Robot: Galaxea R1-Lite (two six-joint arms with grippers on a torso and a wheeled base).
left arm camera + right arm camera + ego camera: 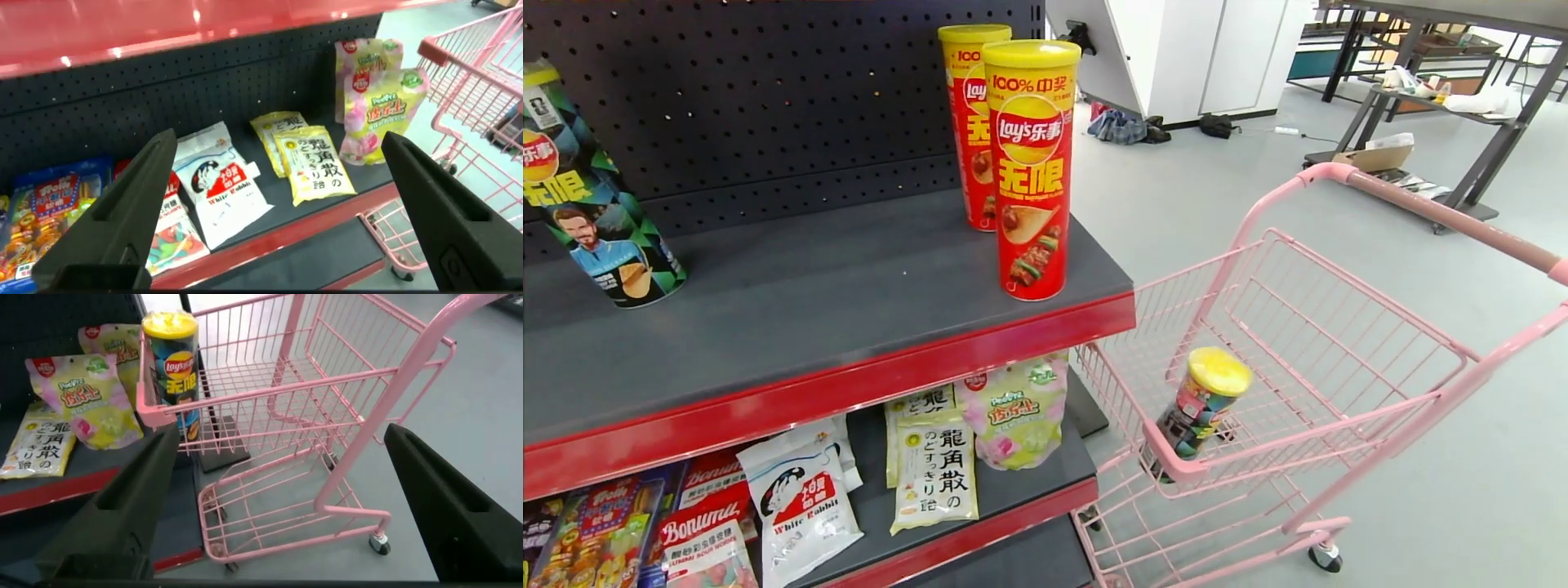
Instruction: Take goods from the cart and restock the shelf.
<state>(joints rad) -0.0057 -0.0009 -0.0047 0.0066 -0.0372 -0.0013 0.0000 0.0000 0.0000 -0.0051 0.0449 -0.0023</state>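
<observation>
One can (1205, 408) stands in the cart (1445, 219)

Head view: the can is about upright, yellow lid up, in the basket corner nearest the shelf (809, 302), so its long axis runs vertically. On the top deck two red cans (1031, 171) stand one behind the other at the end beside the cart, and a dark can (596, 196) stands at the far left. Bare grey deck lies between them, which we judge the likely place for restocking. Pouches (931, 474) lie on the lower deck. Grey floor and tables lie beyond the cart

Left wrist view: the left gripper (278, 137) has its jaws wide apart and holds nothing. It faces the pouches (315, 159) on the lower deck

Right wrist view: the right gripper (280, 431) likewise has its jaws spread and empty. The can (173, 367) stands ahead of it, behind the basket's wire rim and off-centre toward one finger (131, 506). We judge the right arm the nearer, and the coming move a reach over the rim to close on the can's side, across its long axis. The wires close around the can leave little room
</observation>
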